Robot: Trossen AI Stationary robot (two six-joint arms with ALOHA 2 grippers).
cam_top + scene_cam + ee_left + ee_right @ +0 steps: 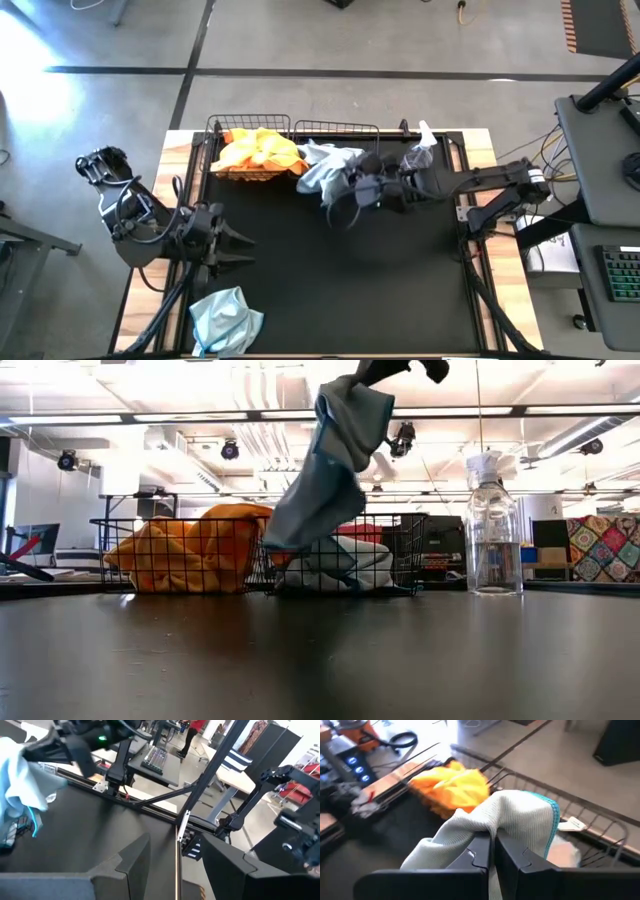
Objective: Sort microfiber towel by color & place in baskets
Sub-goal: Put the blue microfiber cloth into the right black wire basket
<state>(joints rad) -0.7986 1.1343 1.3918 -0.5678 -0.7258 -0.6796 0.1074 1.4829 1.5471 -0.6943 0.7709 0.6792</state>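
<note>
The right claw [492, 851] is clenched on a blue-grey towel [327, 168] hanging above the right basket [400, 555]. The trailing corner could drape over the orange towels [255, 152]. The left claw [232, 250] waits, released.

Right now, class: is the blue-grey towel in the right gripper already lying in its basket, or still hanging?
Still hanging. The right gripper is shut on the blue-grey towel, which dangles over the right-hand basket.
</note>
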